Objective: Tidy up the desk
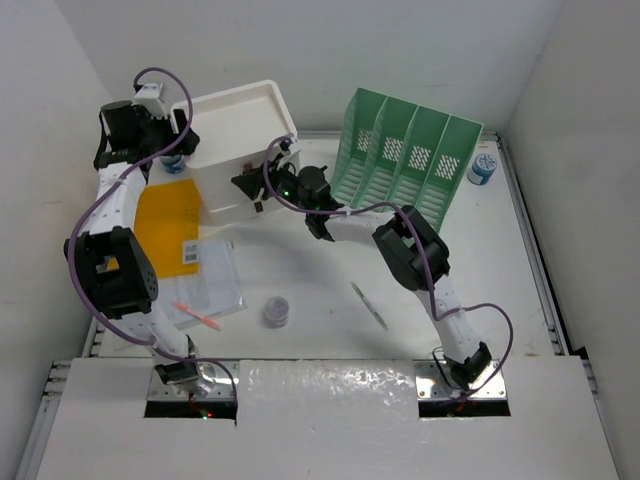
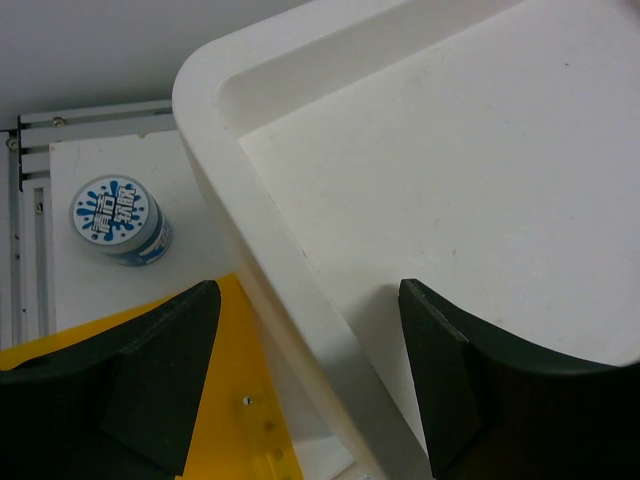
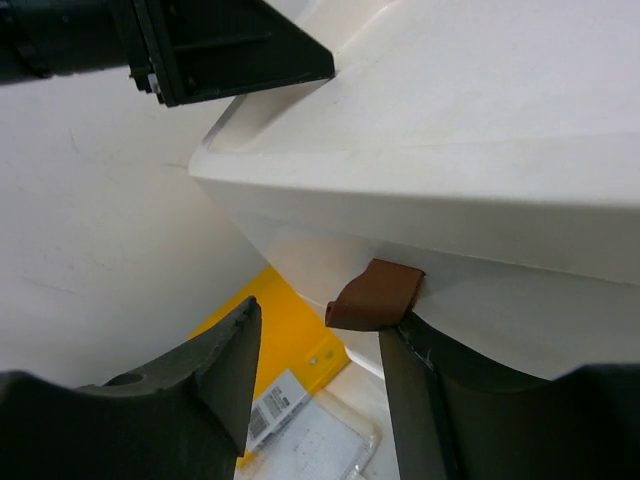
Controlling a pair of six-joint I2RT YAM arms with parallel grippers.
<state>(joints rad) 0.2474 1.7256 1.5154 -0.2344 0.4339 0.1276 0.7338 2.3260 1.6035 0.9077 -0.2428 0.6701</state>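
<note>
**Both grippers at the white drawer box, jaws apart**

The desk spans the whole top view under both arms. The drawer box sits at its far left.

- Left gripper: fingers spread, straddling the box's raised rim. A yellow folder and a round tin lie beside it.
- Right gripper: fingers parted at the box front. A brown pull tab hangs between them, close to one finger, not pinched.

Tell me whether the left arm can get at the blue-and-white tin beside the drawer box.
Probably yes: the tin stands uncovered close beside the left end effector, which is open astride the rim of the drawer box and must lift clear first.
</note>
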